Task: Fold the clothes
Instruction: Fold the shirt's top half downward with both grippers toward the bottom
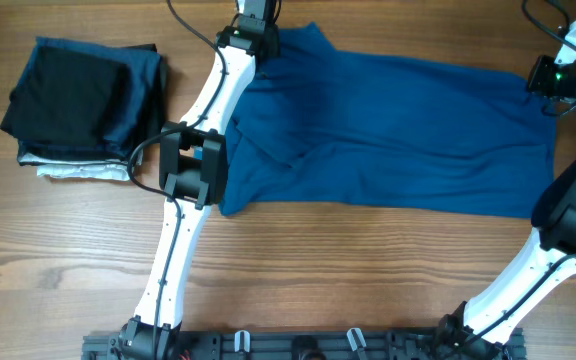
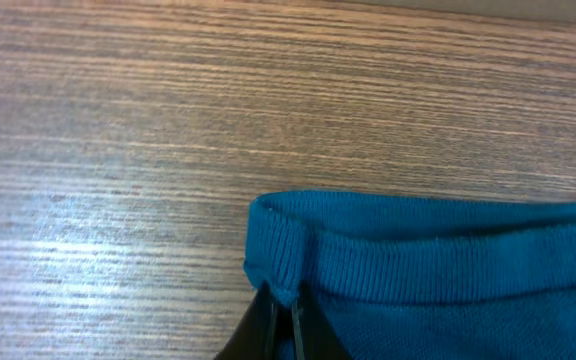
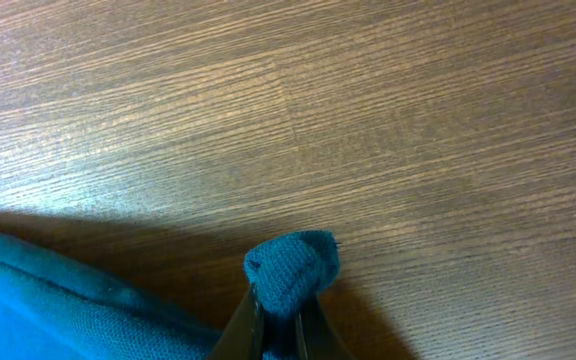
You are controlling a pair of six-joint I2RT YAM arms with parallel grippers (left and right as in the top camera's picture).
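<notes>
On the wooden bench (image 1: 368, 270), the blue T-shirt (image 1: 388, 130) lies spread out between my two arms, well apart from a stack of folded dark garments (image 1: 83, 100) on my left. My left pincer (image 2: 286, 305) is closed on the shirt's ribbed edge at the far side. My right pincer (image 3: 286, 300) pinches a bunched corner.

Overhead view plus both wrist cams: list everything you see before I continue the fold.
T-shirt: one, medium blue, spread from table centre to right.
folded stack: one, black and dark navy garments over a white-grey one, table's left side.
table: one, brown wood.
arms: two, white with black joints, left arm, right arm.
left fingers: shut on the T-shirt's ribbed edge.
right fingers: shut on a bunched T-shirt corner.
</notes>
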